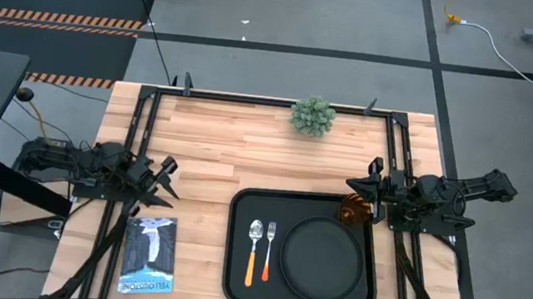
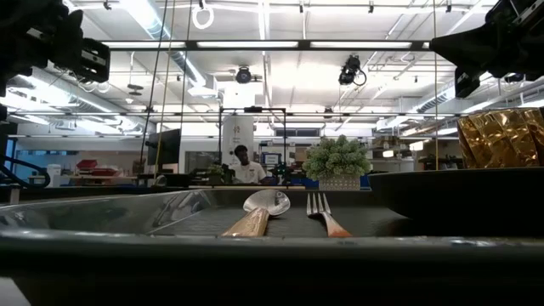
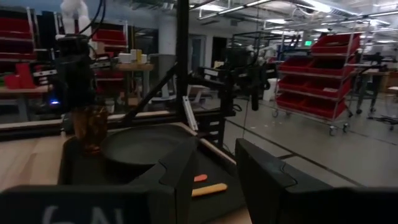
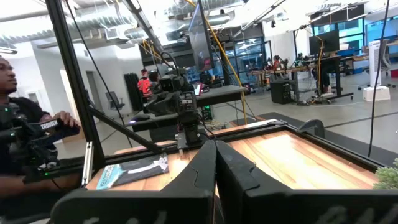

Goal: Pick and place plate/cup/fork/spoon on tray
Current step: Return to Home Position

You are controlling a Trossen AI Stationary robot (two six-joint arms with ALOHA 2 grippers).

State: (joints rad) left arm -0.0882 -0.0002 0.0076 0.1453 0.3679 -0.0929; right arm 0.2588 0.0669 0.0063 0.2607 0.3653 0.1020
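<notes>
The black tray (image 1: 233, 267) lies at the table's near middle. On it lie the spoon (image 1: 254, 249), the fork (image 1: 268, 246) and the round plate (image 1: 320, 259). The amber cup (image 1: 355, 213) stands upright in the tray's far right corner; it also shows in the left wrist view (image 3: 91, 127). My right gripper (image 1: 357, 190) is shut and empty (image 4: 216, 163), just above the cup. My left gripper (image 1: 168, 183) is open and empty (image 3: 214, 180) at the table's left, left of the tray.
A green spiky plant ball (image 1: 312, 115) stands at the table's far edge. A booklet (image 1: 149, 255) lies left of the tray near the front edge. Bare wood lies between the tray and the plant. A person (image 4: 18, 137) sits beyond the table's left side.
</notes>
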